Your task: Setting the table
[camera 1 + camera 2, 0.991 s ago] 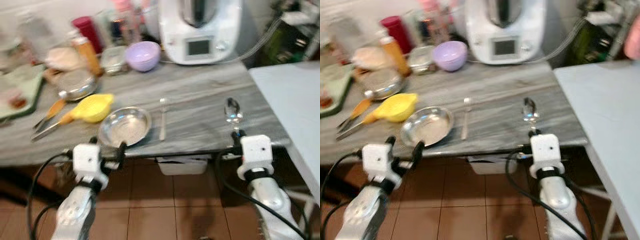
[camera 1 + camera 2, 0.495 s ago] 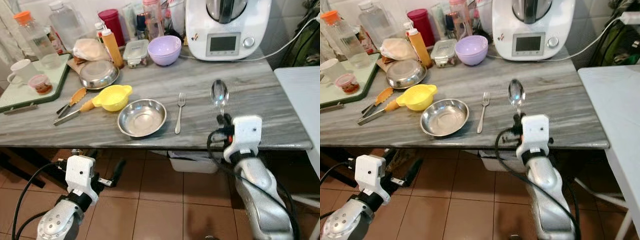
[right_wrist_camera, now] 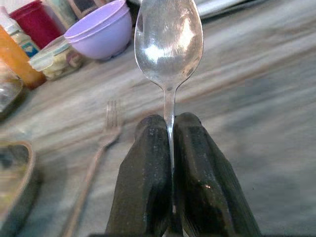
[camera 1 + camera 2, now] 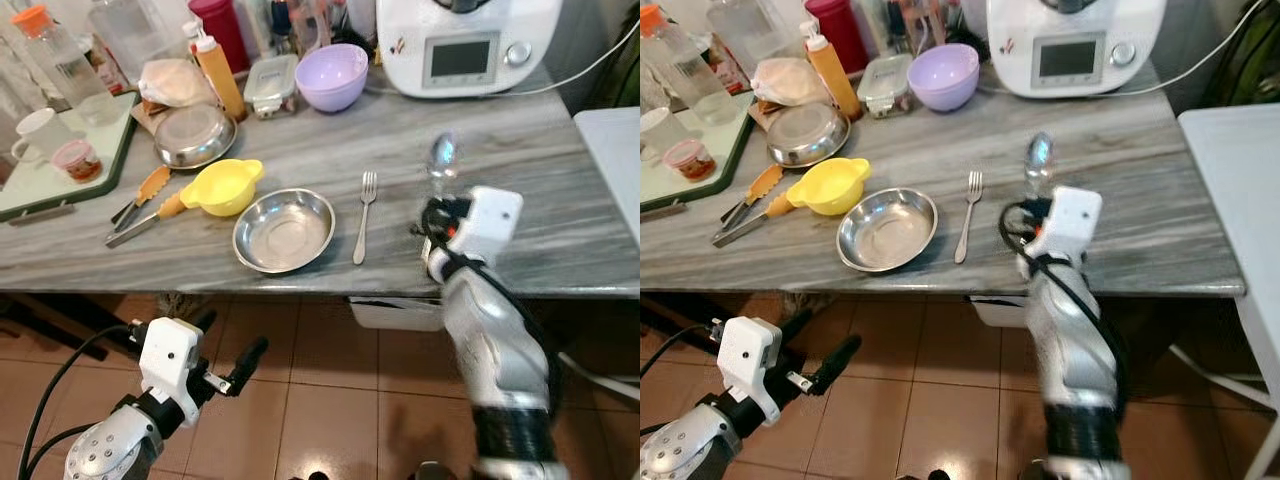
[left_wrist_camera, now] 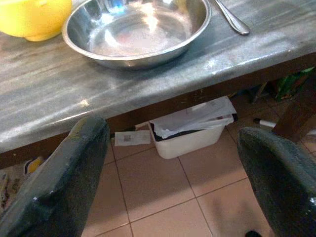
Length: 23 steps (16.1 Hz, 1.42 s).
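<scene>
Right wrist view: the right hand (image 3: 170, 148) clamps the spoon (image 3: 169, 44) by its handle, detail the eye views lose behind the wrist. Spoon's long axis runs away from the robot, bowl toward the food processor (image 4: 465, 45), above the desk (image 4: 560, 215), right of the fork (image 4: 363, 215). Right arm low, forearm near level. Left hand (image 5: 173, 168) released, fingers spread, below the desk edge near the steel bowl (image 5: 136, 29)

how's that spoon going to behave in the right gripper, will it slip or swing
The spoon looks like polished metal, so probably stiff but slick. The right gripper pinches only its thin handle, with the bowl far beyond the fingertips, so it could pivot or slide if jolted. It seems light, and should land gently beside the fork.
</scene>
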### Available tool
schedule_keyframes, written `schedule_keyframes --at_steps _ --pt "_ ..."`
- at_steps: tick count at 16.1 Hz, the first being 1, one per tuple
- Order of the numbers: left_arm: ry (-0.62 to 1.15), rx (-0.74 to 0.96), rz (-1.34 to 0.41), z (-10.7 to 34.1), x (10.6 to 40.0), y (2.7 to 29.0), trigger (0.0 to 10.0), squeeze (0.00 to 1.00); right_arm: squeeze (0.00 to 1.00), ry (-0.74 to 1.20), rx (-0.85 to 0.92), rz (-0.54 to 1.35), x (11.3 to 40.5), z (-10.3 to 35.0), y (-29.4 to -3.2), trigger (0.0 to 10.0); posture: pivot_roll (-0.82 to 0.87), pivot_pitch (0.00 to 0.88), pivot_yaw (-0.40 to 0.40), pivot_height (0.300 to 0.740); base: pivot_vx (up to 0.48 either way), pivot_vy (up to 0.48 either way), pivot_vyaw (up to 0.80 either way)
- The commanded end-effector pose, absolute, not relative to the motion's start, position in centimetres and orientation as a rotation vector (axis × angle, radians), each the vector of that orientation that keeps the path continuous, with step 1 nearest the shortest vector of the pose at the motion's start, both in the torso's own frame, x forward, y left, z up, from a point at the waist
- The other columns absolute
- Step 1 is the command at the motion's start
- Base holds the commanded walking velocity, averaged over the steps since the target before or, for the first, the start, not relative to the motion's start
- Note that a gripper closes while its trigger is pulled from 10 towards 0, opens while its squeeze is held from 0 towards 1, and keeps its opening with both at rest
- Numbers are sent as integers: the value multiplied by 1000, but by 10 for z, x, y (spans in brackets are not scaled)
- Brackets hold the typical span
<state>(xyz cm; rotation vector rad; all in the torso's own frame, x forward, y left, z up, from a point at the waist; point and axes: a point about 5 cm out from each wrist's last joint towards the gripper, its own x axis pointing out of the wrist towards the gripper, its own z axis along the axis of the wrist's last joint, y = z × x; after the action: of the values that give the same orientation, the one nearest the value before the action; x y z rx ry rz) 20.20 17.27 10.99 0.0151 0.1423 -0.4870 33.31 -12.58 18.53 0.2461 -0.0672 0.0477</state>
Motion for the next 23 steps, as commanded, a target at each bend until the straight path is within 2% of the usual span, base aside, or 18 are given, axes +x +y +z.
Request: schedule_keyframes --at_steps 1,6,11,15,16,23 --pt "166 24 -501 109 198 175 10000 0 0 -54 284 78 337 188 -113 10000 -200 217 221 740 0 0 0" --pt "193 23 -533 107 184 173 10000 0 0 17 452 104 354 193 -88 10000 -189 214 215 740 0 0 0" --pt "178 1 -589 127 149 170 10000 0 0 90 461 49 356 179 -89 10000 -189 214 215 740 0 0 0" --pt "188 -85 -677 128 129 134 10000 0 0 127 443 4 360 169 -100 10000 -189 214 215 740 0 0 0" --pt "169 -132 -679 127 136 108 10000 0 0 132 432 -10 364 168 -106 10000 -207 208 206 740 0 0 0" --pt "97 -182 -702 154 122 61 10000 0 0 230 480 -17 372 158 -104 10000 -218 195 195 740 0 0 0"
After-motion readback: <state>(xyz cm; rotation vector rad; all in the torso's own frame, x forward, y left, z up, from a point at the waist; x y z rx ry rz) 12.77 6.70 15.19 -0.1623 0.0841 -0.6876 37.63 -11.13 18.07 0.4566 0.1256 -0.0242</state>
